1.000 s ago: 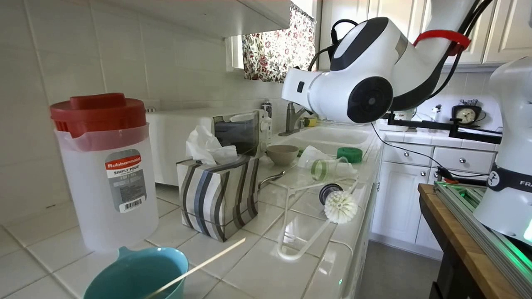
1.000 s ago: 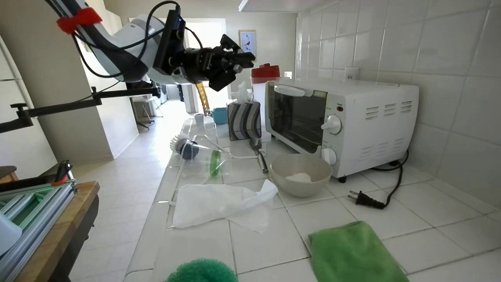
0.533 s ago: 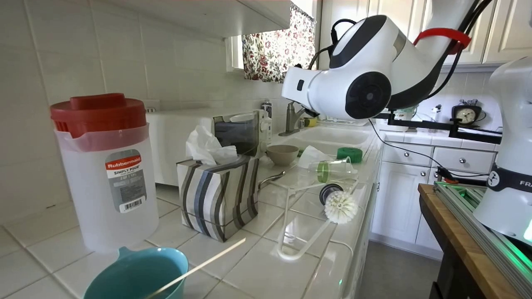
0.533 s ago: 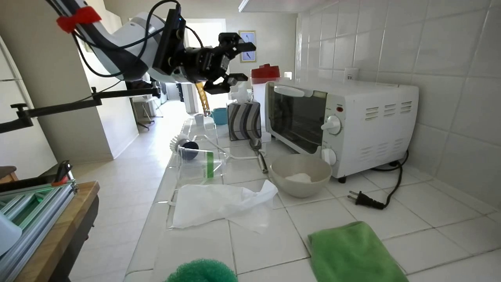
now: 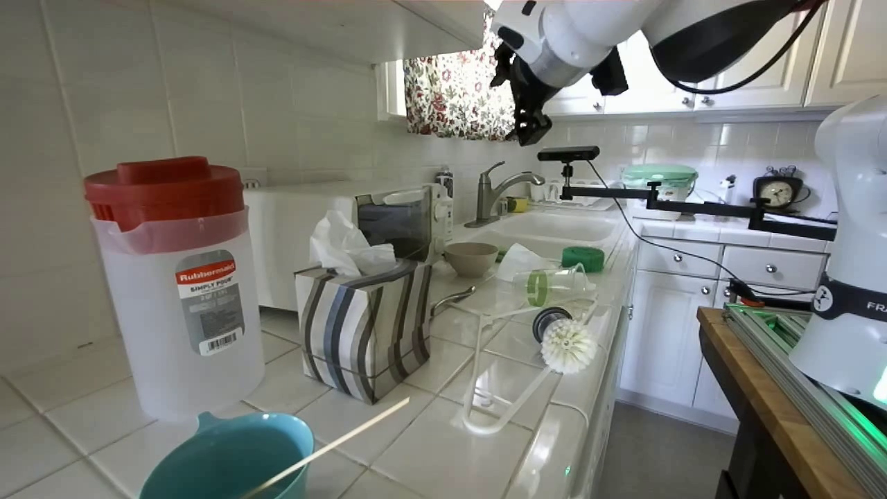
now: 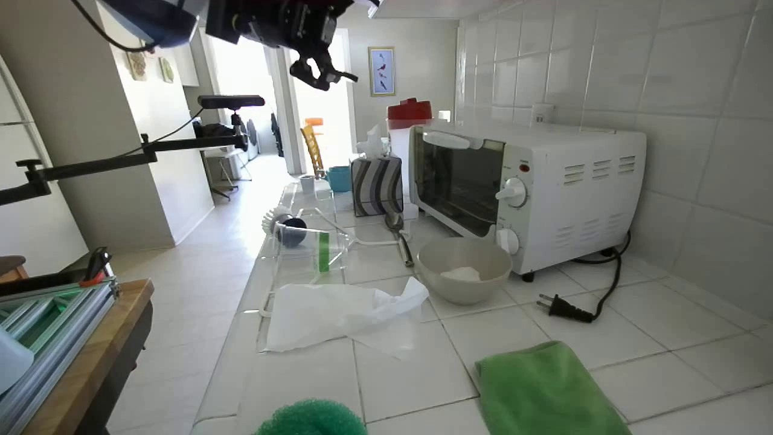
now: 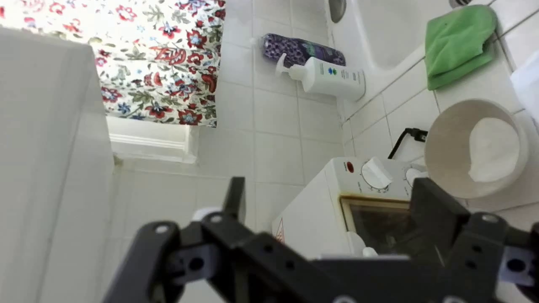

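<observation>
My black gripper [image 7: 332,202] stands wide open in the wrist view, with nothing between its fingers [image 7: 234,198]. In both exterior views it hangs high above the counter, well apart from everything on it. The white toaster oven [image 7: 313,210] shows behind the jaws, further down. Beside the oven is a beige bowl [image 7: 446,143] with white tissue [image 7: 494,147] in it. A clear cup with a green band [image 6: 323,252] lies on its side near the scrub brush [image 6: 279,222]. In front of it is a flat crumpled tissue [image 6: 344,314].
An upper cabinet [image 5: 346,28] juts out near my gripper's height, beside the floral curtain [image 5: 461,83]. On the counter stand a red-lidded pitcher [image 5: 187,312], a striped tissue box [image 5: 367,333] and a teal cup [image 5: 229,450]. A black camera arm [image 6: 139,154] reaches over the floor side.
The jaws went from nearly shut to wide open, then my arm rose and tilted. The clear cup rolled slightly and now lies still. Other counter items stayed put.
</observation>
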{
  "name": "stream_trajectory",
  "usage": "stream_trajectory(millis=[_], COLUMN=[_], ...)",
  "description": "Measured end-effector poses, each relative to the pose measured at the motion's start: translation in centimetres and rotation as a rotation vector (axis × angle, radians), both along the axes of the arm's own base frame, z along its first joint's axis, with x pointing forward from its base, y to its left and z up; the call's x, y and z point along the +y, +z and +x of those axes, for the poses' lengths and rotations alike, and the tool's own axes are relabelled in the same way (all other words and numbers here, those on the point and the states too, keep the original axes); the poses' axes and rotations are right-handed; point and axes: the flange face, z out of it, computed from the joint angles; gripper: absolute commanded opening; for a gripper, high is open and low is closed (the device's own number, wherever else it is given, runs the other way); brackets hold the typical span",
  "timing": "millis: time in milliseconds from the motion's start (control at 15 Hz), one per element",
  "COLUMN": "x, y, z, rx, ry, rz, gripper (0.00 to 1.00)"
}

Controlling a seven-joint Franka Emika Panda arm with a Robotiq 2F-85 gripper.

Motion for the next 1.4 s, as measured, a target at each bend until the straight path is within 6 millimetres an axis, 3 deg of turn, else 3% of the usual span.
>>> stream_trajectory(millis=[200, 667, 867, 1400], x=[-2.4, -1.8, -2.9, -2.0], y=[4.2, 2.8, 1.5, 0.6], z=[-1.7, -1.4, -1.4, 0.3], rx=[-0.035, -0.011, 0.026, 0.06], ry=[-0.015, -0.029, -0.173, -0.365], rz=[0.137, 0.141, 0.23, 0.62], gripper=[1.0, 1.0, 1.0, 1.0])
